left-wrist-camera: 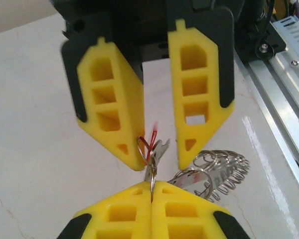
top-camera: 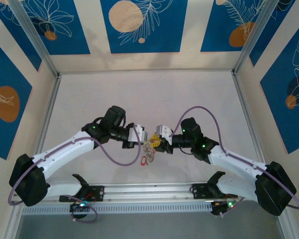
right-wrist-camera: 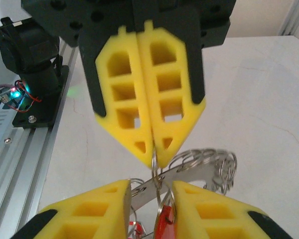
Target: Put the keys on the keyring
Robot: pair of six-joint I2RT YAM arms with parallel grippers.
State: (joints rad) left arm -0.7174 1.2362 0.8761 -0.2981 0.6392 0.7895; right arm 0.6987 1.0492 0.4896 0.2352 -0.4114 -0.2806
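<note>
Evidently the left gripper [left-wrist-camera: 152,191] pinches a thin metal ring tight between its fingertips, steadying it for the right gripper [left-wrist-camera: 160,163], whose parted, empty fingers straddle it, the keyring [left-wrist-camera: 217,169] just beside.

In the left wrist view, left gripper [left-wrist-camera: 152,185] cropped by the bottom edge, pinching a thin metal piece [left-wrist-camera: 152,173] seen edge-on, lower end buried between the pads, a loop, not a key. Just above, a blurred red streak [left-wrist-camera: 154,134]. Keyring [left-wrist-camera: 219,167] partly hidden behind a yellow finger [left-wrist-camera: 162,194], near coils out of focus. In the right wrist view, right gripper [right-wrist-camera: 150,188] cropped at the bottom, a red key head [right-wrist-camera: 164,223] cropped with it; opposite gripper soft with blur. From above, keys [top-camera: 150,146] and keyring too small to separate: one pale tangle between the gripper tips, plus a red bit [top-camera: 144,160] hanging just below [top-camera: 139,99], unreadable
</note>
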